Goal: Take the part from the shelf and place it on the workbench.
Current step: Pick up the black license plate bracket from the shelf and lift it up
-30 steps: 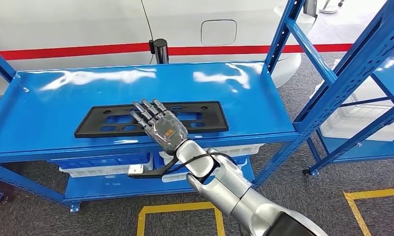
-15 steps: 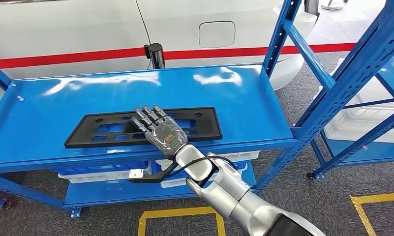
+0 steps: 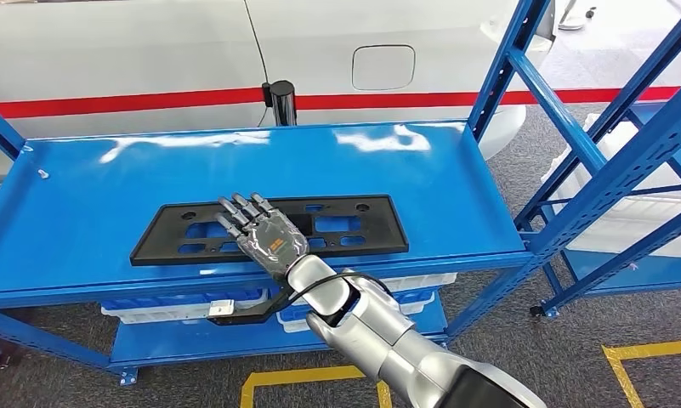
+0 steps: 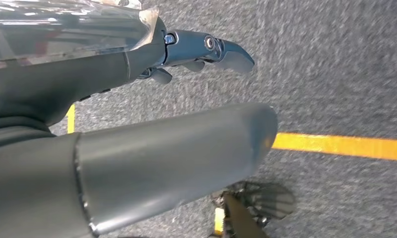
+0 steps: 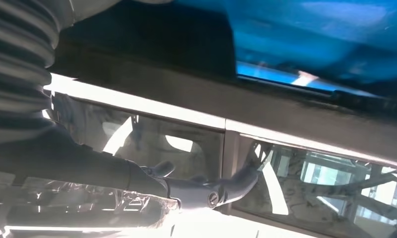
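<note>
The part is a flat black plastic plate with cut-outs, lying lengthwise on the blue shelf top near its front edge. My right hand lies flat over the plate's middle, fingers straight and apart, pointing away from me; I see no grip on the plate. In the right wrist view the right hand sits close beside the dark part and the blue surface. My left hand hangs over grey carpet with a yellow line, fingers loose, holding nothing.
A white car body with a red stripe stands just behind the shelf. Blue rack uprights rise on the right, with white crates beyond. White bins sit on the lower shelf level. Yellow floor tape lies in front.
The camera has shifted, so the whole scene has slid a little. My right hand stays flat over the plate, now slightly nearer its left half. The plate still lies on the shelf.
</note>
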